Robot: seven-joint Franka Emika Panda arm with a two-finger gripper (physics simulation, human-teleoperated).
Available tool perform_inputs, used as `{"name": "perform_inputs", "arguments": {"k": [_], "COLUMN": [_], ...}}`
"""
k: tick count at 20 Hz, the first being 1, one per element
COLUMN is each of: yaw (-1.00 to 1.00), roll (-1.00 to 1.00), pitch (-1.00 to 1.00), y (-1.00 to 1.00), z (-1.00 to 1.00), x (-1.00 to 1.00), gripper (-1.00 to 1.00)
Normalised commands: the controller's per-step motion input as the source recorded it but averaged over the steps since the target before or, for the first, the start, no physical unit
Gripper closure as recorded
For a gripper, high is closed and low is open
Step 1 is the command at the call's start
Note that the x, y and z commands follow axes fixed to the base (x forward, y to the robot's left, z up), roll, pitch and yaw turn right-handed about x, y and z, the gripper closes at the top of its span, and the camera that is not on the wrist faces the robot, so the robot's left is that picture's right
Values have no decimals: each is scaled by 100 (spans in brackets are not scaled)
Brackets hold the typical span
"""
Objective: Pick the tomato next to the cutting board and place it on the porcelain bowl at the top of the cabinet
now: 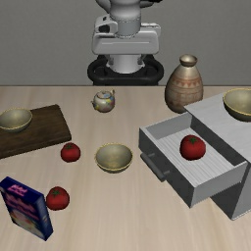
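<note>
red tomato [71, 152] beside cutting board [49, 129], porcelain bowl [238, 105] partly off-frame

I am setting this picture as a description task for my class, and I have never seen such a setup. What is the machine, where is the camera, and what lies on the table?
This is a computer simulation, not a photograph. The white machine at the back is a robot arm, and the camera looks at it from the front and above.

On the wooden table lie:
- a dark cutting board carrying a small bowl
- a first tomato beside the board
- a middle bowl
- a teapot
- a brown jug
- a second tomato beside a blue box

The grey cabinet has an open drawer holding a third tomato. A top bowl sits on the cabinet. No tomato is held.
</note>
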Motion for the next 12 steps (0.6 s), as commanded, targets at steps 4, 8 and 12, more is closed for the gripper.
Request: {"name": "perform_inputs", "arguments": {"k": [4,8,12], "yaw": [0,0,0], "roll": [0,0,0], "pitch": [0,0,0], "y": [-100,-100,-100], "z": [0,0,0], "x": [0,0,0], "gripper": [-100,-100,-100]}}
